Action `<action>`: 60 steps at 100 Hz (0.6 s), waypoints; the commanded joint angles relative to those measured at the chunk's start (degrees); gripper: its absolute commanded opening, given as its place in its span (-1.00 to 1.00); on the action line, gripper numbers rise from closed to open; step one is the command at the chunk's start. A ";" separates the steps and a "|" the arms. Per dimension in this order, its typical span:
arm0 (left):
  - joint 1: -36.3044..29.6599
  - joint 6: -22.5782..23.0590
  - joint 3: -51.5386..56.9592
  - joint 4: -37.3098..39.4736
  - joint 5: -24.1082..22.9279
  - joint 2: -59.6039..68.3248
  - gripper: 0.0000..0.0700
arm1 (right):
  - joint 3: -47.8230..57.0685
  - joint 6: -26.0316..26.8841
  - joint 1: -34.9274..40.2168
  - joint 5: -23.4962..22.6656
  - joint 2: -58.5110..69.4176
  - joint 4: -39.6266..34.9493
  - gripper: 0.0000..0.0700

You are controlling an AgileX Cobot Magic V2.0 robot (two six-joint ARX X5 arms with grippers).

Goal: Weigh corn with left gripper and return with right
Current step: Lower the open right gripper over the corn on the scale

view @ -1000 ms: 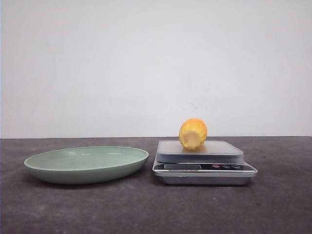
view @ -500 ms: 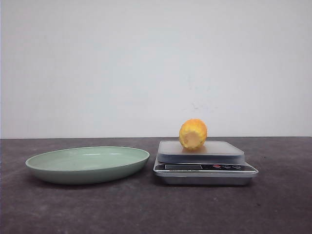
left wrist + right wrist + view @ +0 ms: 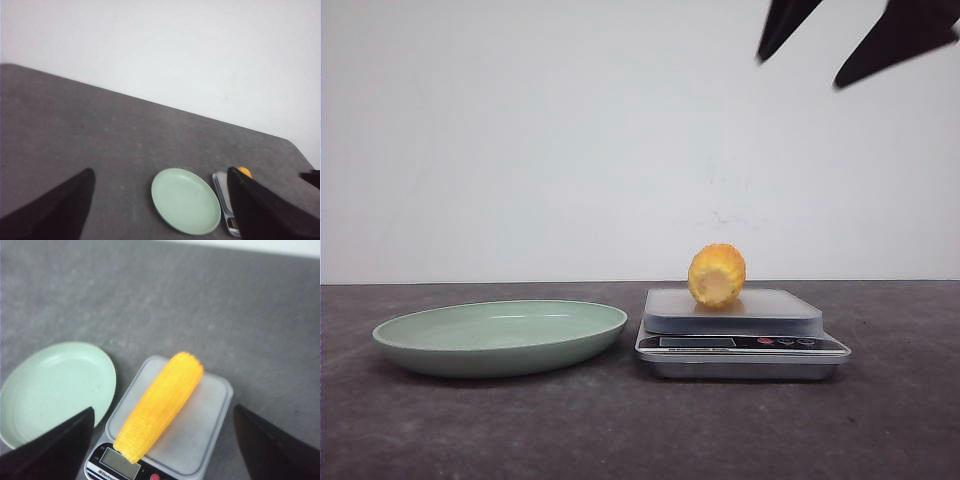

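Note:
The yellow corn (image 3: 716,275) lies on the platform of the silver kitchen scale (image 3: 741,345), its cut end toward the front camera. In the right wrist view the corn (image 3: 160,403) lies lengthwise on the scale (image 3: 200,435). My right gripper (image 3: 798,68) is open and empty, high above the scale at the top right of the front view; its fingers are well clear of the corn. My left gripper (image 3: 160,172) is open and empty, high over the table, out of the front view. The corn's tip (image 3: 244,171) peeks past its finger.
A pale green plate (image 3: 500,336) sits empty left of the scale on the dark grey table; it also shows in the left wrist view (image 3: 185,200) and the right wrist view (image 3: 50,390). A white wall stands behind the table.
The right gripper's open fingers have come into the front view at the top right. The corn, scale and plate have stayed in place.

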 commanded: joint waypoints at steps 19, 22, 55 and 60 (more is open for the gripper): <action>10.05 6.56 -4.33 -1.33 3.37 -2.86 0.44 | 0.98 3.17 2.89 0.74 10.99 7.21 0.63; 10.69 6.75 -5.03 -1.33 3.39 -3.08 0.44 | 0.98 3.72 3.19 0.70 12.26 8.17 0.63; 11.72 6.27 -9.33 -1.36 3.63 -3.39 0.44 | 0.98 6.38 3.89 2.27 23.39 13.88 0.63; 11.72 6.32 -9.51 -1.36 3.91 -3.39 0.44 | 1.01 6.38 3.82 2.27 24.57 14.21 0.63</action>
